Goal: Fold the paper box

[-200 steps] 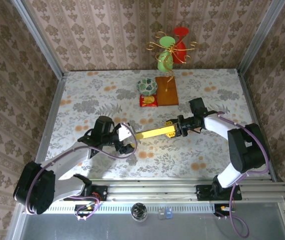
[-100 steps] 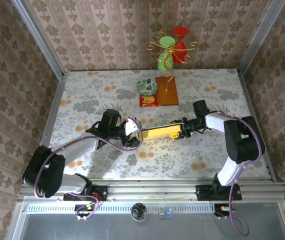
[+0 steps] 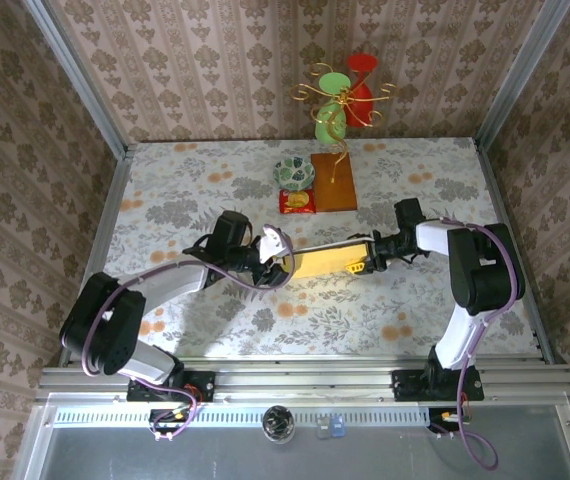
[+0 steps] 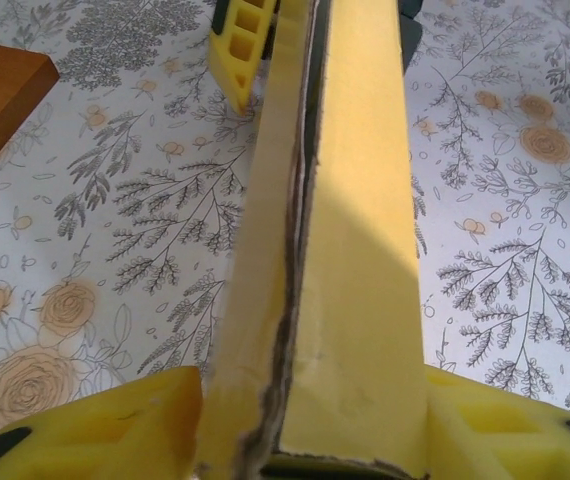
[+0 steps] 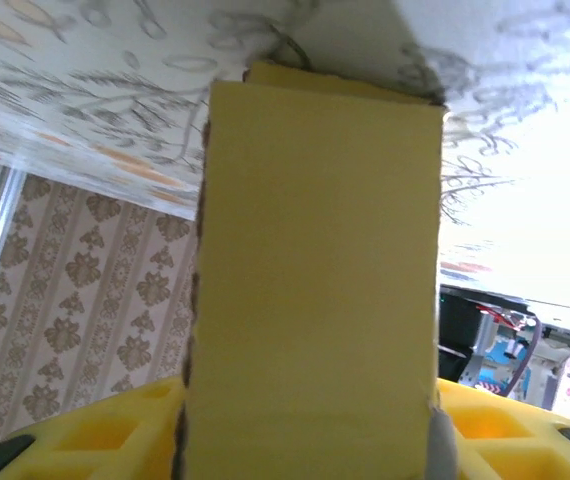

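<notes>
Top external view, item one: the paper box (image 3: 323, 262), yellow, collapsed to a long narrow strip, is hanging just above the counter (image 3: 175, 190), spanning the gap between the two grippers and throwing a shadow beneath.

Item two: the left gripper (image 3: 277, 254) is clamping the box's end nearest it. In the left wrist view its yellow fingers (image 4: 115, 425) are pressing against both sides of the box (image 4: 360, 250), which is running straight away from the gripper (image 4: 310, 445) with a dark seam showing between its two layers. At the box's far end, a yellow finger of the right gripper is showing.

Item three: the right gripper (image 3: 363, 258) is gripping the opposite end. In the right wrist view the box (image 5: 315, 280) is sitting between its fingers (image 5: 95, 435), touching both, and extending forward from the gripper (image 5: 310, 445).

Item four: an orange-brown board (image 3: 333, 182) and a small red packet (image 3: 297, 202) are lying beyond both grippers, towards the counter's far edge, well apart from the box.
</notes>
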Motion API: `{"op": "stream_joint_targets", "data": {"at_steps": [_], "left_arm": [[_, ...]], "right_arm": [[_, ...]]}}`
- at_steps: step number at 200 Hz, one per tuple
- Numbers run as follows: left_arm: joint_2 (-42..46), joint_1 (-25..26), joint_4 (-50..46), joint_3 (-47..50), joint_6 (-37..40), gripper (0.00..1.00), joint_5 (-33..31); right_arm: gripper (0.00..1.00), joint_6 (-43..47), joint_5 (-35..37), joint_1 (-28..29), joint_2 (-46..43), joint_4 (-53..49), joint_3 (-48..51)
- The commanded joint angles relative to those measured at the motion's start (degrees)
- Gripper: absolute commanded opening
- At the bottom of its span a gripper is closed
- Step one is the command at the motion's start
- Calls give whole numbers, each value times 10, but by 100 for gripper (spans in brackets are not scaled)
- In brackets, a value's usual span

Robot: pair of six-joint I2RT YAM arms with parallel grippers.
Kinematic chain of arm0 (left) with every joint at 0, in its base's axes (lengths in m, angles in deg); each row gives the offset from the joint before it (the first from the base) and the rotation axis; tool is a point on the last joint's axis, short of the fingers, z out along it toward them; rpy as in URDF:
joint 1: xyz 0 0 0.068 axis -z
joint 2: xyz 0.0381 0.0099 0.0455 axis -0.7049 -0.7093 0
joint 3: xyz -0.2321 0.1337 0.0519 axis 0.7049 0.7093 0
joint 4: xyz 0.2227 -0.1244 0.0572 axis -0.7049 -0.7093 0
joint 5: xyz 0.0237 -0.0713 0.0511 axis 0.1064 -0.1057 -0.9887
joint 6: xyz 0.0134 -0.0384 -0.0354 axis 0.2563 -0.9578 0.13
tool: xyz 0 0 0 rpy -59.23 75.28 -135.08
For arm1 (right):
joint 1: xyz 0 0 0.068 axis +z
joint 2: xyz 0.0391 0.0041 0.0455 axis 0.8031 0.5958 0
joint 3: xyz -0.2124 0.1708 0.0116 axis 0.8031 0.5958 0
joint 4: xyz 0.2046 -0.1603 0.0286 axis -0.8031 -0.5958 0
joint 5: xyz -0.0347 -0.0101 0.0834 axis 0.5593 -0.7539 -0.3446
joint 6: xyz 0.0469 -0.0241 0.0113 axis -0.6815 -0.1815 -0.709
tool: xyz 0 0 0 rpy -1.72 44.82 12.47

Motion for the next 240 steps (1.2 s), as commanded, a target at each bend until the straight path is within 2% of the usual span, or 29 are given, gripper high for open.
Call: {"op": "stream_joint_targets", "data": {"at_steps": [1,28,70,106,133,159,184,205,240], "left_arm": [[-9,7,4,-18,-11,47,29],[-19,12,6,-23,-19,40,28],[-23,16,10,-23,-28,40,21],[-20,16,4,-19,-28,39,15],[-16,16,0,-19,-29,38,9],[-16,17,1,-18,-32,37,5],[-16,17,0,-18,-34,37,1],[-15,17,-3,-19,-34,37,1],[-17,18,-17,-27,-29,37,1]], "right_arm": [[52,18,-2,-7,21,-26,-14],[55,18,0,-8,24,-25,-24],[59,21,35,-25,-14,-22,-21],[62,37,140,-62,-120,-49,-6],[61,51,267,-77,-238,-90,23],[54,65,397,-36,-382,-76,75],[49,61,511,57,-503,-21,139],[50,42,523,100,-523,32,168],[50,30,486,121,-474,101,167]]}}
